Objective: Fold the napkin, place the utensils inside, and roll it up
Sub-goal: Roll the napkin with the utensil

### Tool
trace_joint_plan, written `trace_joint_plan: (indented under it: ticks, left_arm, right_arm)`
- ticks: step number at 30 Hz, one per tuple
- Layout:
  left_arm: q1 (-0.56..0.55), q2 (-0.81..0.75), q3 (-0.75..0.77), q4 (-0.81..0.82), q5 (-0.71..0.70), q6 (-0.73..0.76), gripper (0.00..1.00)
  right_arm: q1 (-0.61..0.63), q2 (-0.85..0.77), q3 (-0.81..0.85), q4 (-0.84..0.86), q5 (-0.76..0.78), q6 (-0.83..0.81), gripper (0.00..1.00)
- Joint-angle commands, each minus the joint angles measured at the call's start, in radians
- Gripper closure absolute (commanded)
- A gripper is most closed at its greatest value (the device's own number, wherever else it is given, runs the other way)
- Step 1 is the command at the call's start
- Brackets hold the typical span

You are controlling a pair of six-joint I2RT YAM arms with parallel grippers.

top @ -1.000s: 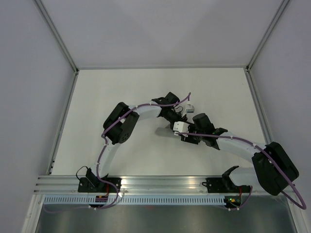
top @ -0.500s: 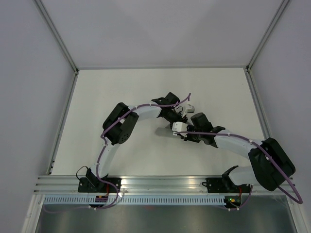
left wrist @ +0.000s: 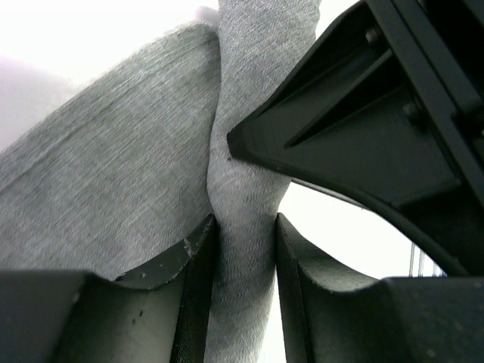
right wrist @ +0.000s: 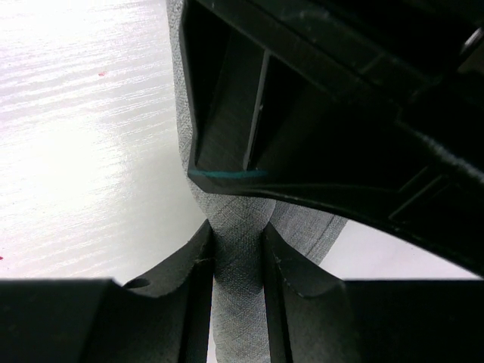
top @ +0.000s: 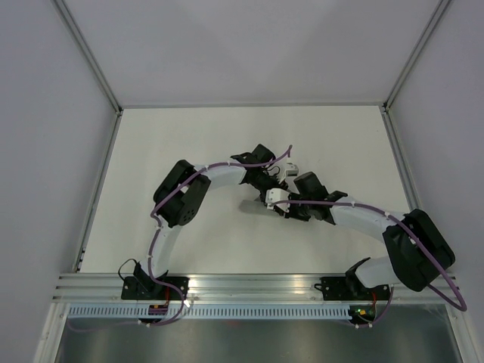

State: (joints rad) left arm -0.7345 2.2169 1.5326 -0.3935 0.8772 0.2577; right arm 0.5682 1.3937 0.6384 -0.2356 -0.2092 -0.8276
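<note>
Above, both arms meet over the white table (top: 189, 144), blocking what lies beneath. Left wrist: the left gripper (left wrist: 243, 234) clenches a ridge of plain grey fabric napkin (left wrist: 113, 166); the other arm's black housing (left wrist: 363, 128) crowds above-right. Right wrist: the right gripper (right wrist: 237, 238) pinches the napkin too, with black housing overhead.

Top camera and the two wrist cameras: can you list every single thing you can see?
plain grey fabric napkin: one, mid-grey, near the table's middle, pinched by both grippers
flat white table: one, white, under everything
silver metal rail: one, silver, along the table's near edge
purple cables: two, purple, one along each arm
left gripper: one, black, shut on the napkin
right gripper: one, black, shut on the napkin, close beside the left gripper
</note>
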Motion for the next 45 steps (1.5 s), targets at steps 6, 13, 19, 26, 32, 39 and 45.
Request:
trace_joint_plan:
  ticks: [6,13,19,26,32,39,45]
  left_arm:
    - [0.043,-0.108,-0.055,0.044,-0.040,-0.044,0.56]
    - [0.089,-0.192,-0.109,0.139,-0.058,-0.089,0.55]
    - [0.141,-0.287,-0.202,0.271,-0.115,-0.144,0.55]
    - [0.179,-0.477,-0.400,0.504,-0.323,-0.247,0.55]
    - [0.178,-0.638,-0.563,0.674,-0.403,-0.316,0.54]
    - [0.138,-0.784,-0.733,0.794,-0.467,-0.302,0.53]
    - [-0.018,-0.847,-0.835,0.840,-0.645,-0.169,0.52]
  right_arm:
    - [-0.007,0.041,0.027,-0.097,-0.007,-0.011,0.79]
    - [-0.013,0.064,0.056,-0.143,-0.025,-0.021,0.80]
    - [-0.033,0.100,0.101,-0.197,-0.068,-0.033,0.80]
    - [-0.106,0.197,0.243,-0.344,-0.186,-0.080,0.80]
    - [-0.171,0.352,0.400,-0.536,-0.277,-0.146,0.80]
    - [-0.223,0.519,0.544,-0.705,-0.348,-0.214,0.80]
    - [-0.257,0.649,0.664,-0.820,-0.391,-0.254,0.80]
